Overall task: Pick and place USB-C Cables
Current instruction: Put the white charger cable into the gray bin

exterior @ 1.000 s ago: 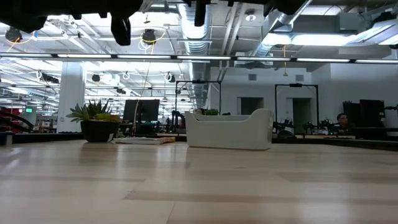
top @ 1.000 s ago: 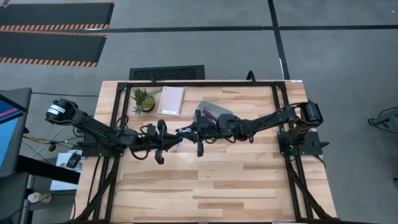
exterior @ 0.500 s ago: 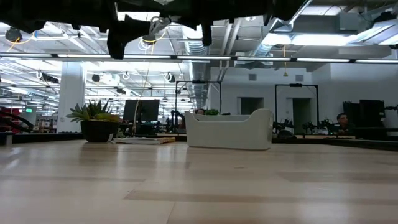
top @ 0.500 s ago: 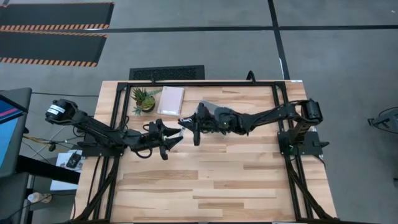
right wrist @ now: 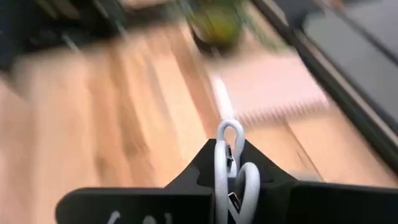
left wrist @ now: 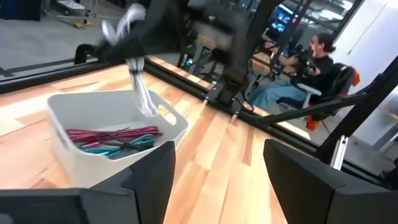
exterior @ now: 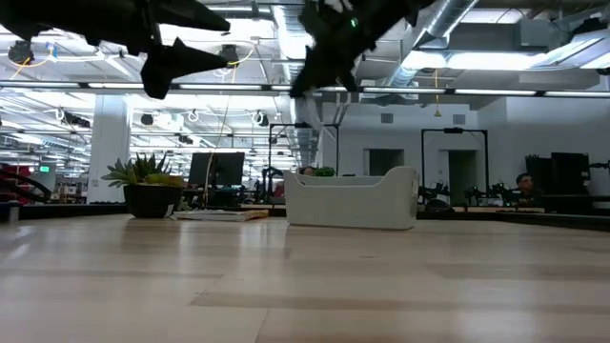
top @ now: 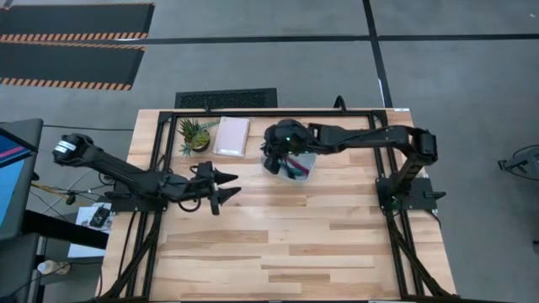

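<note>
A white tray point(left wrist: 93, 162) stands on the far middle of the table and holds a maroon-pink cable point(left wrist: 112, 133) and a teal cable point(left wrist: 121, 147). My right gripper point(top: 278, 157) hovers over the tray point(top: 310, 165), shut on a white cable point(left wrist: 142, 93). My left gripper point(top: 229, 184) stands open and holds nothing. It is in the air to the left of the tray, and its fingers point at the tray. My right gripper pinches the white cable bundle between its two fingers. The bundle's looped end point(right wrist: 229, 163) sticks out past the fingertips. The rest point(left wrist: 144, 102) hangs slack below the gripper over the tray's inside, lifted clear of the table.
A pale pink notebook point(top: 232, 135) and a small green plant point(top: 194, 134) lie at the far left of the table, left of the tray. Bare wood point(top: 295, 244) fills the near half. People sit at desks point(left wrist: 311, 56) beyond the table.
My left gripper has opened, let go of the white cable and drawn back a little toward the table's left. My right gripper, shut on the cable, has carried it toward the far edge and turned until it is over the tray.
</note>
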